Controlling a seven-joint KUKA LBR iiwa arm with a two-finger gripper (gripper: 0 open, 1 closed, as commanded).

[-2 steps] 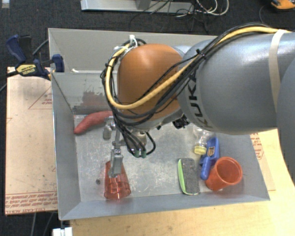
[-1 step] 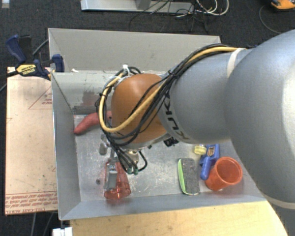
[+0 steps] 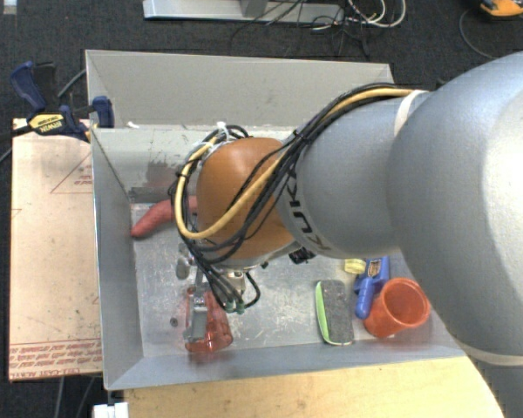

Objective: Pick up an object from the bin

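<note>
Half covering a clear red thing [image 3: 213,336] with the gripper [image 3: 195,322], far to the view's left of the orange cup [image 3: 399,307] and lying, like the cup, close by the near wall of the bin [image 3: 113,259]. Touching that thing or hanging just above it: not possible to tell. Open or clamped: not possible to tell either.

Reaching in from beyond the cup, passing above and behind it, carrying an orange cover [image 3: 235,181] wrapped in black and yellow cables [image 3: 181,200], all of it hanging left of the cup and further back from the near wall.

Showing a red sausage [image 3: 152,219] lying still further left of the cup than the gripper, further back too, near the left wall. Showing a grey pad [image 3: 333,312] with a green rim lying just left of the cup, slightly apart from it. Showing a blue thing [image 3: 370,287] lying just beside the cup on its upper left, and a small yellow thing [image 3: 356,266] sitting just beyond that, further from the cup.
</note>
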